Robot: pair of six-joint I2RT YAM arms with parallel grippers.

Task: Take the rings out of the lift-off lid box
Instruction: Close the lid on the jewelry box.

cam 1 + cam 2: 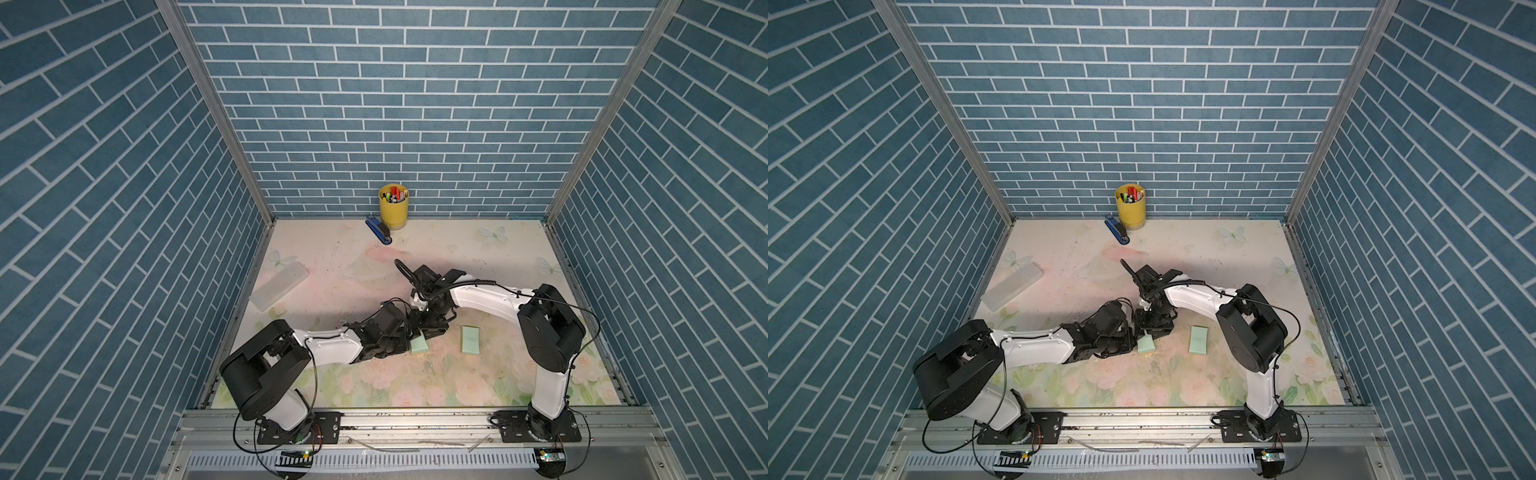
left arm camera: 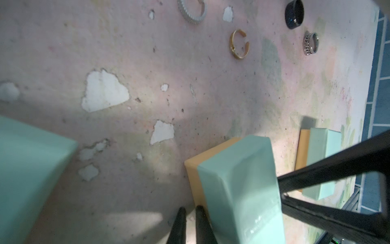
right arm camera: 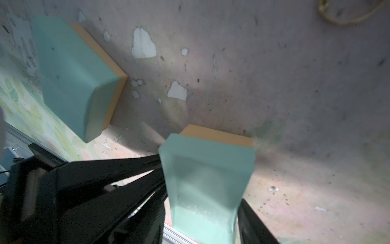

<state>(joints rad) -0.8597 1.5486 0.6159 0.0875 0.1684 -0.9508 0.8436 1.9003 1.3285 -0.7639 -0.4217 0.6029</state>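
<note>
A mint-green box [image 3: 206, 179] with a tan base stands on the table between the fingers of my right gripper [image 3: 203, 211], which is open with a thin gap on each side. That box [image 2: 238, 179] also shows in the left wrist view. My left gripper [image 2: 191, 211] is shut and empty, with its tips beside the box's tan base. Several rings lie loose on the table: a pale ribbed ring [image 2: 192, 12], a gold open ring [image 2: 239, 44], a black ring [image 2: 294, 13] and a steel ring [image 2: 310, 43]. In both top views the arms meet over the box [image 1: 419, 345], and the rings are too small to make out.
A second mint-green box [image 1: 470, 339] lies to the right. Another mint-green piece [image 2: 27, 169] is blurred, close to the left wrist camera. A yellow pen cup [image 1: 393, 205] and a blue stapler [image 1: 379, 235] stand at the back. A translucent white box [image 1: 279, 286] lies at the left.
</note>
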